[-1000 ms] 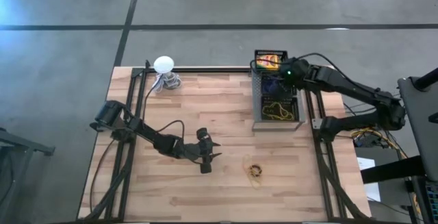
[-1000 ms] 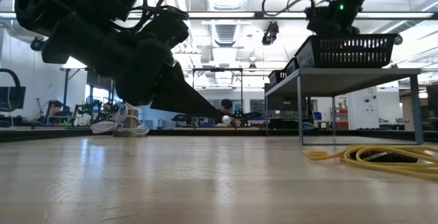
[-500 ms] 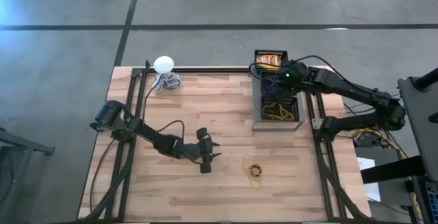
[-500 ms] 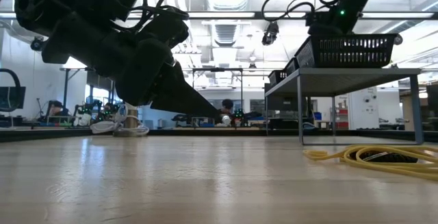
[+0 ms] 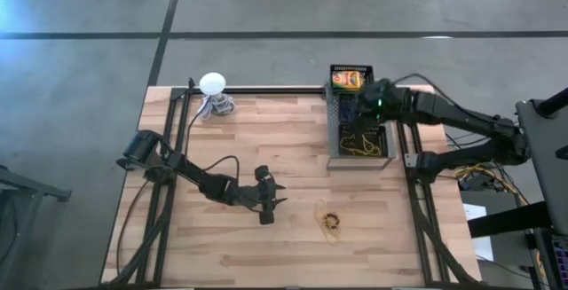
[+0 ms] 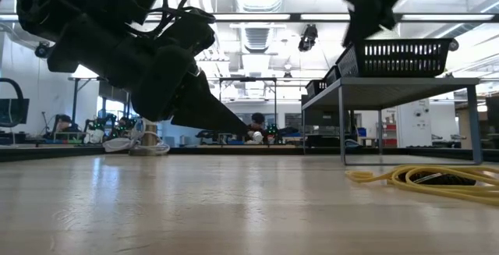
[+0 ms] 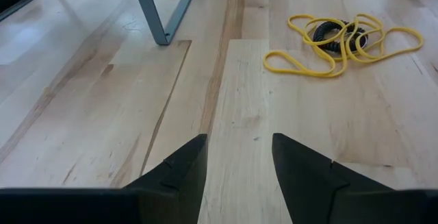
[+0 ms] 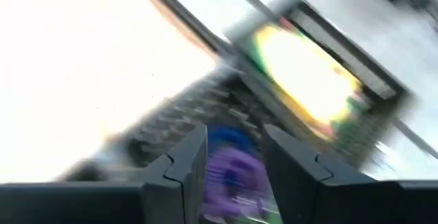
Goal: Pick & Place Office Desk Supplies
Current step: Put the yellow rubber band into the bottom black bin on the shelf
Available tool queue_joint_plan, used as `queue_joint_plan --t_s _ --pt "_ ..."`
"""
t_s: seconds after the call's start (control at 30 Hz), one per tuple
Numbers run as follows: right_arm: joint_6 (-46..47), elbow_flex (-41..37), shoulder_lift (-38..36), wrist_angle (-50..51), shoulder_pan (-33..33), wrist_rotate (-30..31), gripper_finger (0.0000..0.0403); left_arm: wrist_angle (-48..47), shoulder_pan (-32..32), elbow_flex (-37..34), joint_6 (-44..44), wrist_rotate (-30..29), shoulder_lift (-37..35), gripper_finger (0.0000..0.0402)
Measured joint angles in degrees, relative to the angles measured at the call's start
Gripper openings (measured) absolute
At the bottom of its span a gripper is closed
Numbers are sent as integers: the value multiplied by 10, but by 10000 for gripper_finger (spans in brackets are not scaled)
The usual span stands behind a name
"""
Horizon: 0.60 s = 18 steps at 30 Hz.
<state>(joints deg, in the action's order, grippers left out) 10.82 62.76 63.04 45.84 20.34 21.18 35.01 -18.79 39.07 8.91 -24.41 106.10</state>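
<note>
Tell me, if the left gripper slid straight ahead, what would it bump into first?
Probably bare table. The left gripper is open and empty. The rubber bands lie ahead but off to one side, so it might just miss them. Depth is hard to judge.

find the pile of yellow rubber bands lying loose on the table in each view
High view: rubber bands lie on the wood right of the left pincer, nearer the table's front edge.
Low view: they show at the right edge, flat on the tabletop.
Left wrist view: ahead of the fingers, tangled around a dark ring.
Right wrist view: not in it.
Shared landmark: the raised grey stand; its leg shows too.
</note>
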Motion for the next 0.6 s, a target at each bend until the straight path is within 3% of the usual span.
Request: queue_joint_plan --t_s 0.13,0.37,0.6 --pt "18 -16 1 -60 -138 5 120 -2 0 0 0 0 0 168" --pt "92 -73 43 -164 -418 144 95 -3 0 0 1 0 0 168" --pt "244 -132 132 -203 -572 163 80 -2 0 0 2 0 0 168"
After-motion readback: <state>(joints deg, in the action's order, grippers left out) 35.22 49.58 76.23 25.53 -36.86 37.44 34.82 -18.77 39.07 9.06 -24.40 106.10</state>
